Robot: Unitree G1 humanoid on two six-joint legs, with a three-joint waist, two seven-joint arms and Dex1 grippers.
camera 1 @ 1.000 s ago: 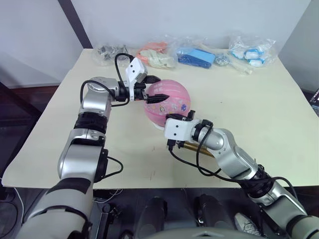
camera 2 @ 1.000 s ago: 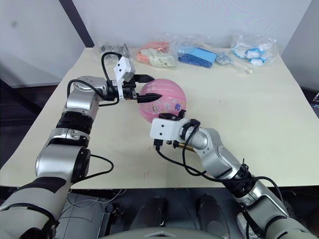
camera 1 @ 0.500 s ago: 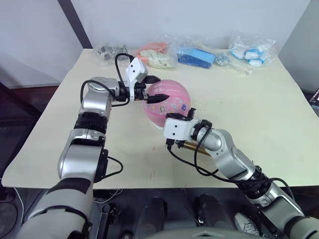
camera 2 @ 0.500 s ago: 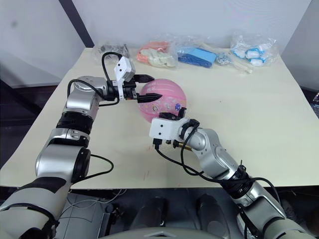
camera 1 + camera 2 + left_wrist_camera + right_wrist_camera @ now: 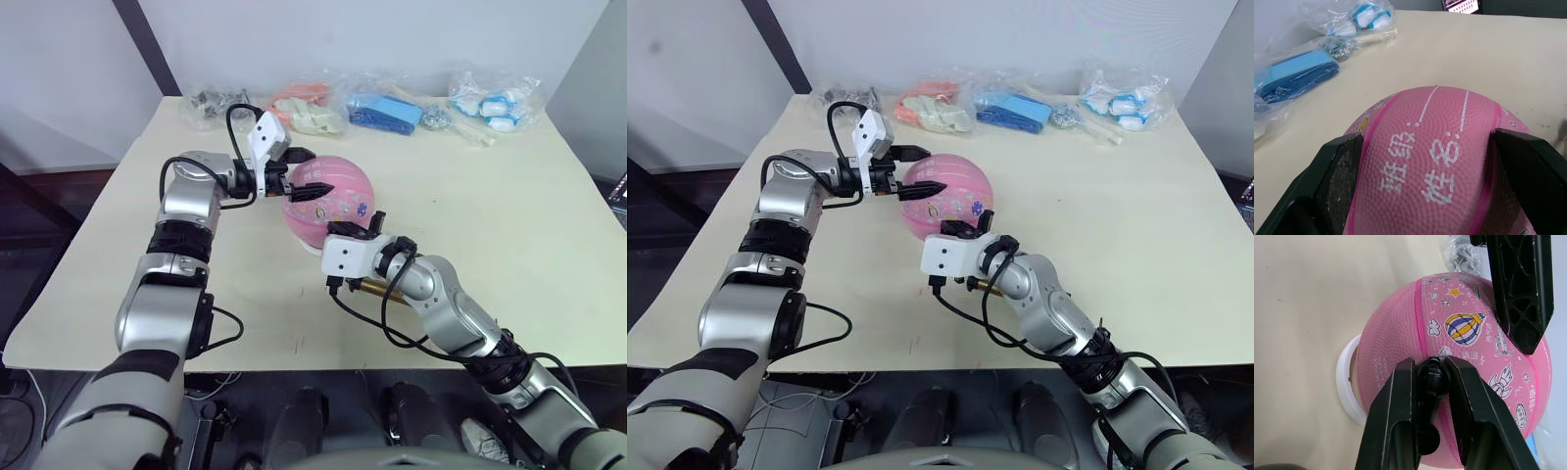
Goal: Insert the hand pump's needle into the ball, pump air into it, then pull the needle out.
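The pink ball point(image 5: 331, 199) sits on a white ring point(image 5: 1347, 382) in the middle of the table. My left gripper point(image 5: 315, 174) reaches in from the left and clamps the ball's upper side, with one finger point(image 5: 1339, 171) on each flank. My right gripper point(image 5: 1431, 369) is at the ball's near side, shut on the black tip point(image 5: 1430, 382) of the hand pump's hose, which is pressed against the ball's skin. The needle itself is hidden there. The hand pump's gold barrel point(image 5: 378, 288) is held above the table under my right wrist.
Several plastic bags line the table's far edge: metal parts point(image 5: 211, 101), orange and white items point(image 5: 306, 108), a blue pack point(image 5: 385, 111) and white-blue pieces point(image 5: 493, 103). Bare tabletop point(image 5: 490, 206) stretches to the right of the ball.
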